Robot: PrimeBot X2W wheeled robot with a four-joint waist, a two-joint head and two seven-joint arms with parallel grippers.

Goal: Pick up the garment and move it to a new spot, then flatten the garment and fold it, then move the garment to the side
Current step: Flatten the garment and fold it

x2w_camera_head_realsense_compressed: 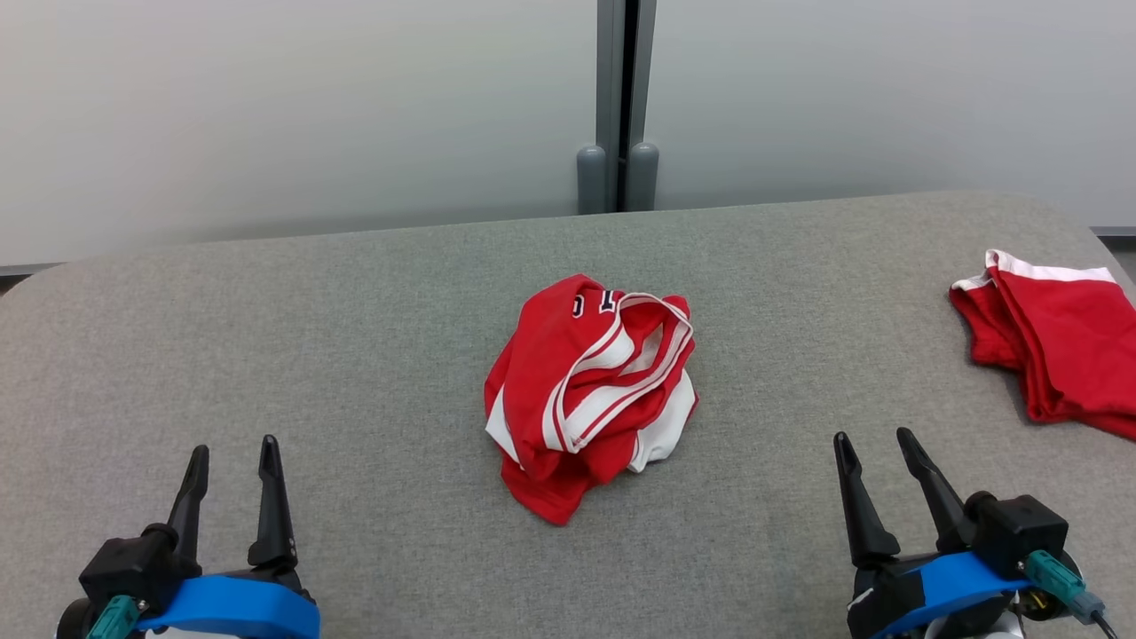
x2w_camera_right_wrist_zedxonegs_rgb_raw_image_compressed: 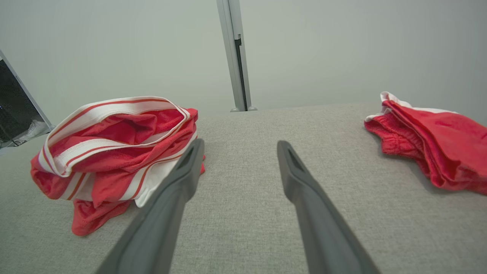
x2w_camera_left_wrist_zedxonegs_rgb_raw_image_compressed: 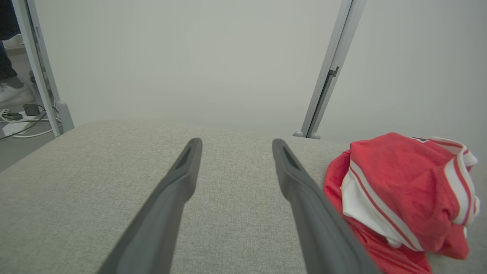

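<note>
Left gripper (x2w_camera_head_realsense_compressed: 234,445): sat at 7 o'clock in the head view, its two dark fingers spread apart and pointing toward 12. It held nothing and hovered above bare cloth. In its own wrist view (x2w_camera_left_wrist_zedxonegs_rgb_raw_image_compressed: 236,141) the gap between the fingers showed only the table cover.

Right gripper (x2w_camera_head_realsense_compressed: 872,435): sat at 5 o'clock in the head view, fingers likewise parted with nothing between them. Its own wrist view (x2w_camera_right_wrist_zedxonegs_rgb_raw_image_compressed: 240,142) showed the grey surface through the gap.

Table (x2w_camera_head_realsense_compressed: 355,355): was covered in grey woven fabric, with rounded far corners.

Garment (x2w_camera_head_realsense_compressed: 586,390): a red piece with white stripes lay crumpled in a heap at the centre of the table, between the two grippers and beyond their tips, touching neither. It lay at 3 o'clock in the left wrist view (x2w_camera_left_wrist_zedxonegs_rgb_raw_image_compressed: 399,190) and at 9 o'clock in the right wrist view (x2w_camera_right_wrist_zedxonegs_rgb_raw_image_compressed: 114,152).

Second garment (x2w_camera_head_realsense_compressed: 1056,346): red with a white band, it lay flatter at 3 o'clock near the table's right edge, well apart from the heap.

Post (x2w_camera_head_realsense_compressed: 617,106): a grey upright stood at 12 o'clock behind the table, between pale wall panels.

Shoe (x2w_camera_left_wrist_zedxonegs_rgb_raw_image_compressed: 11,93): a person's white shoe rested on the floor at 9 o'clock in the left wrist view, beside some cables (x2w_camera_left_wrist_zedxonegs_rgb_raw_image_compressed: 19,121).
</note>
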